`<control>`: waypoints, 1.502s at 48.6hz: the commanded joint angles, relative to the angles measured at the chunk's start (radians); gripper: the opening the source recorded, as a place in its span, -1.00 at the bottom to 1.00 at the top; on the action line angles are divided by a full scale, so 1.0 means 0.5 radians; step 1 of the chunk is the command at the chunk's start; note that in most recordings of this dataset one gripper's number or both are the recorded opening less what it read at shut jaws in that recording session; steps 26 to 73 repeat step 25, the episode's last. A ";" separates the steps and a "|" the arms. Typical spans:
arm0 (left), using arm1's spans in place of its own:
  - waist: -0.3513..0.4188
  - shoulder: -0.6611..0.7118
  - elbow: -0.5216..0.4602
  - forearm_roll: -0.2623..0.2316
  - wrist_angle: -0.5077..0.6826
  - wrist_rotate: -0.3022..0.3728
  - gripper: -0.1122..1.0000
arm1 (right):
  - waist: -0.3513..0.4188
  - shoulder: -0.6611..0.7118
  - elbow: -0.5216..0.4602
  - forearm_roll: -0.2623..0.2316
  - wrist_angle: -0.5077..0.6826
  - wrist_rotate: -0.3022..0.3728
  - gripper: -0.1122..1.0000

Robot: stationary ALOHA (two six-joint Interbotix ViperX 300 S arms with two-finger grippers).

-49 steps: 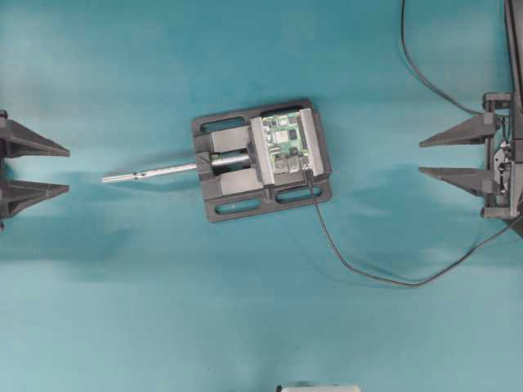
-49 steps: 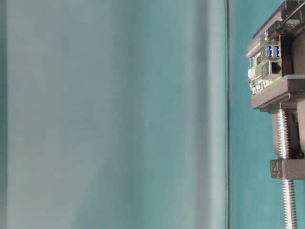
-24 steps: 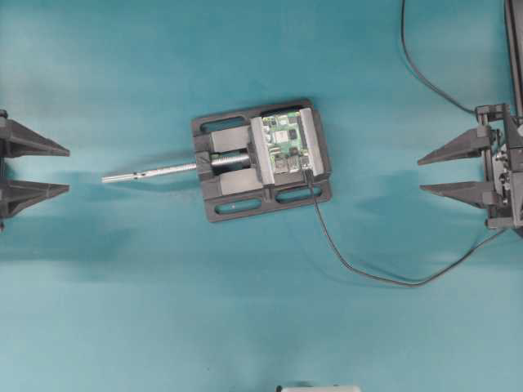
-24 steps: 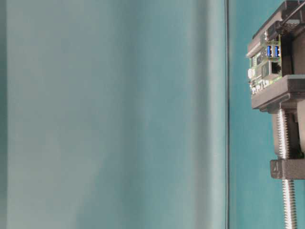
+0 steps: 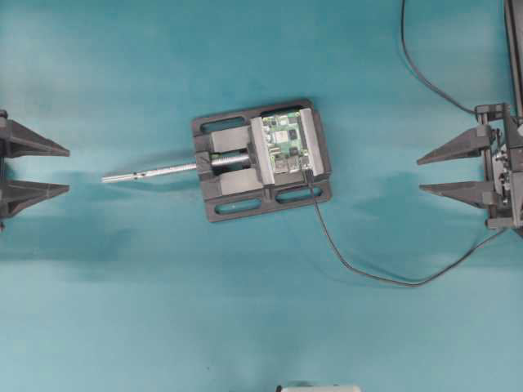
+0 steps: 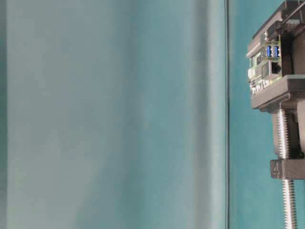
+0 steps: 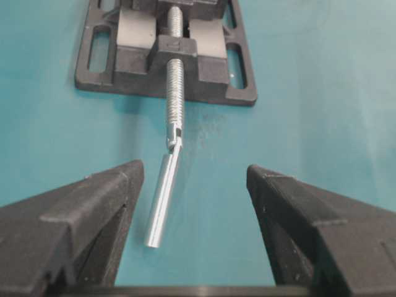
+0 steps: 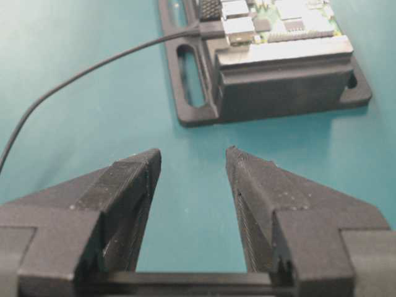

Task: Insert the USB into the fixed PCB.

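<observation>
The green PCB (image 5: 286, 144) sits clamped in a black vise (image 5: 237, 167) at mid-table, and it also shows in the side view as PCB (image 6: 264, 64). The USB plug (image 8: 210, 28) lies at the board's edge beside a silver connector, and its metal tip does not show. Its thin black cable (image 5: 368, 273) curves away toward the right. My left gripper (image 5: 68, 169) is open at the far left, well short of the vise's screw handle (image 7: 162, 201). My right gripper (image 5: 420, 175) is open at the far right and holds nothing, seen from the wrist as right gripper (image 8: 192, 150).
The vise's silver screw rod (image 5: 151, 172) sticks out to the left. Another black cable (image 5: 421, 73) hangs in from the top right. A white object (image 5: 317, 388) pokes in at the bottom edge. Teal cloth covers the table.
The right gripper has shifted slightly toward the bottom of the overhead view and then held still. The left gripper, vise, board and cable have not moved.
</observation>
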 commanded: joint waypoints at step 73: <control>0.003 0.009 -0.018 0.009 -0.015 -0.003 0.73 | 0.000 0.009 -0.074 -0.006 -0.003 0.000 0.15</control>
